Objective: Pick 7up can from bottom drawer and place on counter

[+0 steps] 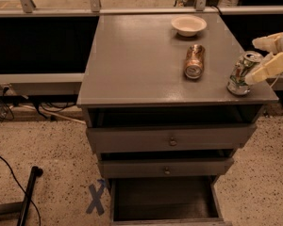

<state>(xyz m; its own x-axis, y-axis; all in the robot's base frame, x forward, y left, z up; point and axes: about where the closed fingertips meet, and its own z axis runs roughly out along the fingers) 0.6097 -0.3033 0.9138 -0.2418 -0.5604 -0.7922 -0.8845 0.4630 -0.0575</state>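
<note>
The 7up can (238, 75), silver-white with green markings, stands on the counter (137, 65) near its right front corner, leaning slightly. My gripper (251, 61) reaches in from the right edge. Its two pale fingers (273, 65) are spread apart, one on either side of the can's top, so it is open around the can. The bottom drawer (212, 199) is pulled out at the foot of the cabinet, and its dark interior shows nothing inside.
A copper-orange can (194, 61) lies on its side in the middle right of the counter. A white bowl (188, 25) sits at the back. Two knobbed drawers (172, 140) are shut. A blue X (96, 199) marks the floor to the left.
</note>
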